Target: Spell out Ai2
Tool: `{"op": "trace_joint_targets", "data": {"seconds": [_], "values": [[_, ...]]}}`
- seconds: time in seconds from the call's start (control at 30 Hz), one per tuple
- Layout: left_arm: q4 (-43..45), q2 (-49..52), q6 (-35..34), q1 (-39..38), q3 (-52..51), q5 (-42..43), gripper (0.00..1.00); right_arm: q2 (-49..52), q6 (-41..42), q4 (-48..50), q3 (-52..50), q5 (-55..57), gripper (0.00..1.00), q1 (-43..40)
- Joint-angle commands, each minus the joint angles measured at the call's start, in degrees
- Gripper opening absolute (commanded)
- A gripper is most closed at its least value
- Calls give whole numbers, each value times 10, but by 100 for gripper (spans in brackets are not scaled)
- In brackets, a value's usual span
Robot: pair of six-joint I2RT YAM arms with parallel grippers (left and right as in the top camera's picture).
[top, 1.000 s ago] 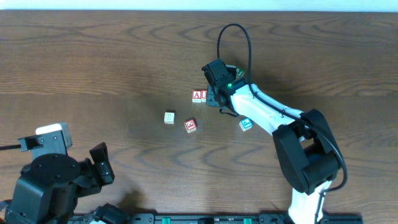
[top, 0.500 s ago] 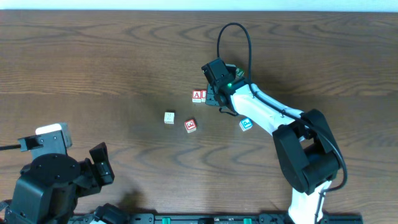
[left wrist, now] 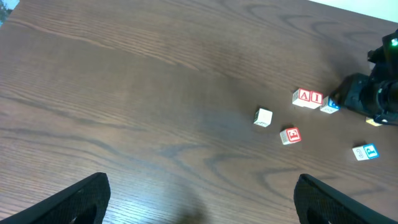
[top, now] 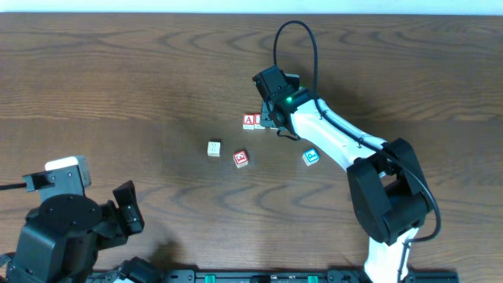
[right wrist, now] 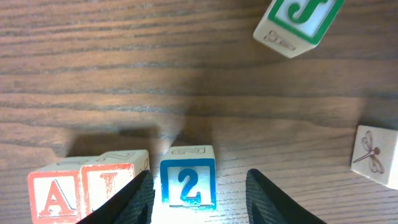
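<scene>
Three cubes stand in a row on the table: the red A cube (right wrist: 55, 196), the red I cube (right wrist: 112, 190) touching it, and the blue 2 cube (right wrist: 188, 182) just right of the I. My right gripper (right wrist: 200, 186) is open above the 2 cube, its right finger well clear. In the overhead view the A (top: 249, 121) and I (top: 258, 120) show beside the right gripper (top: 269, 123), which hides the 2. My left gripper (left wrist: 199, 202) hangs wide open and empty at the near left.
A green-printed J cube (right wrist: 298, 22) and a pale dragonfly cube (right wrist: 375, 155) lie beyond and right of the row. Nearer lie a pale cube (top: 214, 148), a red-printed cube (top: 240, 158) and a blue-printed cube (top: 311, 156).
My right gripper's jaws have spread apart from the 2 cube, and the wrist has shifted slightly toward the far side. The left arm has not moved.
</scene>
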Motion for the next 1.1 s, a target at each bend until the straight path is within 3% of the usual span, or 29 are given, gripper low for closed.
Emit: {"op": "trace_joint_targets", "data": {"seconds": [0.0, 0.13, 0.27, 0.37, 0.5, 1.07], "values": [[-7, -2, -5, -1, 3, -13, 95, -8, 22, -15, 13, 42, 45, -4], [-16, -2, -5, -1, 3, -13, 95, -12, 47, -39, 13, 63, 41, -5], [-21, -2, -5, -1, 3, -13, 95, -12, 57, -50, 9, 63, 27, -14], [-21, -2, -5, -1, 3, -13, 95, -12, 69, -55, 6, 62, 25, -24], [-21, -2, -5, -1, 3, -13, 95, -12, 86, -61, 0, 45, 30, -40], [-21, -2, -9, -1, 3, -13, 95, 0, 68, -29, -15, -13, 31, -48]]}}
